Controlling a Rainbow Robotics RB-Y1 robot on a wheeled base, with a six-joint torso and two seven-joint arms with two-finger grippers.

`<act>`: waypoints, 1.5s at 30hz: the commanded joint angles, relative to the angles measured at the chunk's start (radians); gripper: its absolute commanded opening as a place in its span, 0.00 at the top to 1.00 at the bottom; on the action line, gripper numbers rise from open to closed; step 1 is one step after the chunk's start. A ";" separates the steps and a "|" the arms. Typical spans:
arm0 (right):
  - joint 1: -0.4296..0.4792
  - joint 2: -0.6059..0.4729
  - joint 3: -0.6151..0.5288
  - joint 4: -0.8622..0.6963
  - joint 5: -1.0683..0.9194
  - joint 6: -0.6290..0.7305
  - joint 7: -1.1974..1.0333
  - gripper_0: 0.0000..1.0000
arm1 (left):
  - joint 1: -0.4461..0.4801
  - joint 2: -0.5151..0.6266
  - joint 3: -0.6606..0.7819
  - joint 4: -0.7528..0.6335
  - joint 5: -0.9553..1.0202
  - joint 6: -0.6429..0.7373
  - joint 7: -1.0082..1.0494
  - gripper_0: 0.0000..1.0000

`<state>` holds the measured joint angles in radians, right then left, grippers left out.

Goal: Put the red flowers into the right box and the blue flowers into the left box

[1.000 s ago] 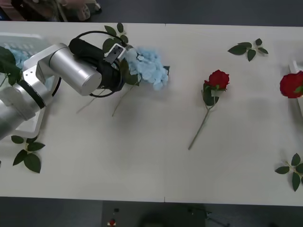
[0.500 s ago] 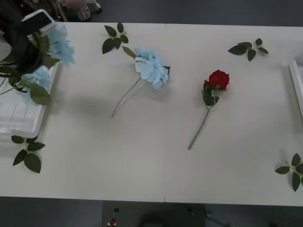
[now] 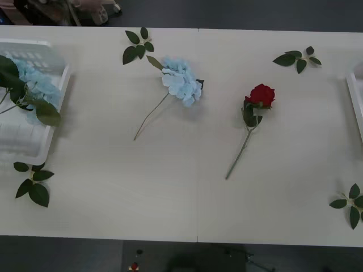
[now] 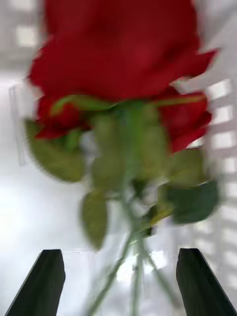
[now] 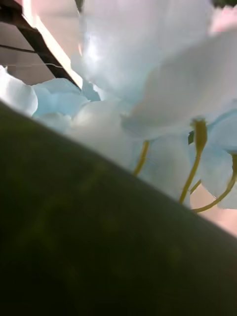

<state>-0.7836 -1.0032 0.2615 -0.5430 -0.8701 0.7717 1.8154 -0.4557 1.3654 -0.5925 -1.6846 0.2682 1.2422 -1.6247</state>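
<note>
One blue flower (image 3: 181, 83) lies on the table left of centre, its stem pointing toward the front. More blue flowers (image 3: 33, 85) rest in the left box (image 3: 22, 148) at the table's left edge. A red flower (image 3: 261, 95) lies right of centre. The right box (image 3: 356, 97) shows as a white rim at the right edge. In the right wrist view my right gripper (image 4: 121, 252) is open, black fingers wide apart, with a red flower (image 4: 118, 54) close ahead over the right box's slotted white base (image 4: 222, 118). In the left wrist view blue flowers (image 5: 148, 64) and a green leaf (image 5: 74, 222) press close.
Loose green leaf sprigs lie at the back left (image 3: 138, 45), back right (image 3: 296, 58), front left (image 3: 33, 184) and front right (image 3: 350, 205). The white table (image 3: 170, 192) has open surface along its front.
The left arm carried a blue flower from mid-table to the left box and has left the front view. The red bloom seen at the right edge is gone from that view.
</note>
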 commanded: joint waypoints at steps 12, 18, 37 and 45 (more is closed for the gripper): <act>0.221 -0.072 0.010 -0.856 -0.362 0.330 -0.712 0.32 | -0.035 0.066 0.026 0.003 0.256 -0.256 0.005 0.00; 0.256 -0.044 0.173 -1.160 -0.173 0.301 -1.091 0.32 | -0.035 0.050 0.155 -0.119 0.648 -0.323 -0.037 0.00; 0.086 0.532 0.314 -0.775 0.500 0.299 -1.369 0.32 | -0.242 -0.623 0.036 0.079 0.444 -0.328 -0.027 0.00; 0.066 0.551 0.312 -0.709 0.551 0.301 -1.364 0.32 | -0.350 -0.770 -0.033 0.293 0.356 -0.406 -0.024 0.00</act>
<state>-0.7082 -0.4368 0.5819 -1.2450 -0.3279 1.0733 0.4677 -0.7296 0.6230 -0.6071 -1.4638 0.6362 0.8729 -1.6292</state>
